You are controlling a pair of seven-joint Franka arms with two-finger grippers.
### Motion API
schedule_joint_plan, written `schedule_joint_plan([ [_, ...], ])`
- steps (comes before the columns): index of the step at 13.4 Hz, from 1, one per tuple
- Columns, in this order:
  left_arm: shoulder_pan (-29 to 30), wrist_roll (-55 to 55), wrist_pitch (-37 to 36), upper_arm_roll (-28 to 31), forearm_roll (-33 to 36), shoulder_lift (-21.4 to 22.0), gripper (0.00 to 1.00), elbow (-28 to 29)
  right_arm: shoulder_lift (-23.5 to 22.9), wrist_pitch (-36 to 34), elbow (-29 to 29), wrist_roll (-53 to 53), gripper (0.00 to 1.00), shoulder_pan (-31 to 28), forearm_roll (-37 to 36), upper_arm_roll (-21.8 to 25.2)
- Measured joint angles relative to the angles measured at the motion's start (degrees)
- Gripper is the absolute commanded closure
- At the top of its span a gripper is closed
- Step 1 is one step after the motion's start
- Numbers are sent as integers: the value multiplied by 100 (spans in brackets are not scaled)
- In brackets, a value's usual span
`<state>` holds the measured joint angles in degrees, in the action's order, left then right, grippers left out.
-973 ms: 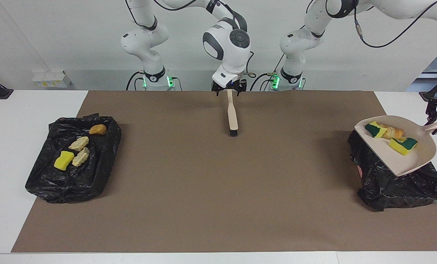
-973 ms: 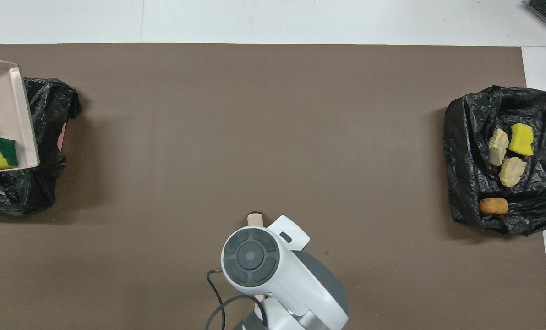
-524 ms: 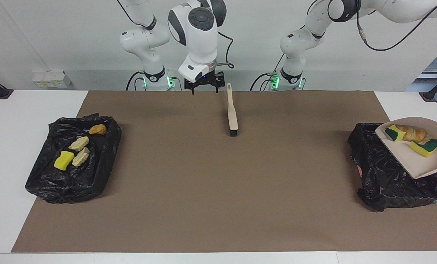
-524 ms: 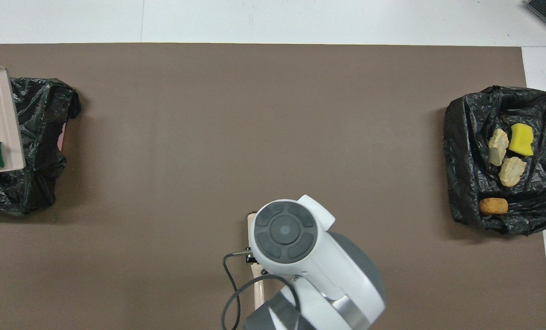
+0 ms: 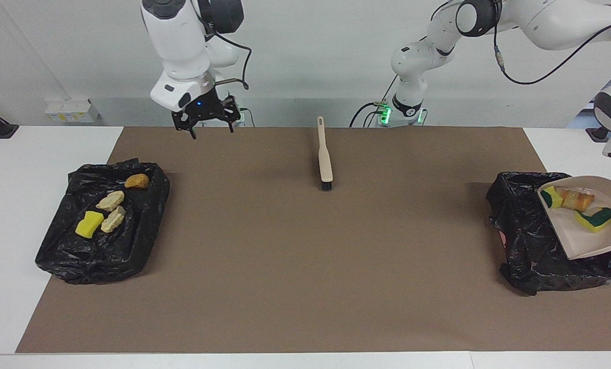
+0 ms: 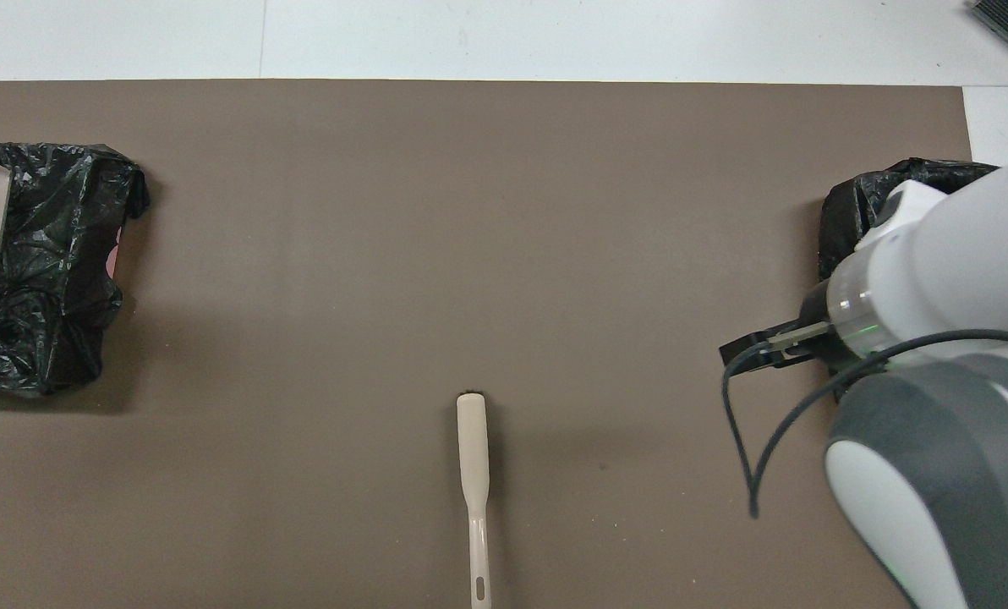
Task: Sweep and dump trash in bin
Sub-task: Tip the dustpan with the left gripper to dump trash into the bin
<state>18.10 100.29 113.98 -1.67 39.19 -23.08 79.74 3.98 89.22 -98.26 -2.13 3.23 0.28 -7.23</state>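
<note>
- The left claw lies off the edge of both views; by the dustpan (image 5: 587, 225) hanging tilted over the black bin bag (image 5: 531, 241) at the left arm's end of the bench, it looks clamped on the handle.
- Three scraps (image 5: 579, 205) sit in the pan; four more (image 5: 108, 205) lie in the second bag (image 5: 80, 251).
- A good dump probably needs a steeper tilt, with the lip kept inside the bag's mouth.
- The right claw (image 5: 206, 123) is moving fast, fingers spread and empty, high over the mat near the second bag; the brush (image 5: 325, 154) lies flat mid-mat.

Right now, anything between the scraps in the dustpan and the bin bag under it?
Nothing visible. The dustpan sits tilted over the black bin bag at the left arm's end, holding two sponge scraps and a bread roll. The bag beneath shows no cover.
</note>
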Motion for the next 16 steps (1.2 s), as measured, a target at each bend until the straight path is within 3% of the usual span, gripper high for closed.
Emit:
schedule_joint_plan([
  [6, -326, -960, -32, -1, 1404, 299, 100, 411, -3, -168, 340, -232, 0, -861, -200, 75],
  [9, -380, -1082, -97, 1, 1741, 462, 100, 452, -5, -159, 389, -227, 0, -1198, -182, 90],
  [16, -1099, -2261, -932, -16, 2899, 767, 100, 883, -5, -143, 389, 70, 0, -1188, -166, 46],
])
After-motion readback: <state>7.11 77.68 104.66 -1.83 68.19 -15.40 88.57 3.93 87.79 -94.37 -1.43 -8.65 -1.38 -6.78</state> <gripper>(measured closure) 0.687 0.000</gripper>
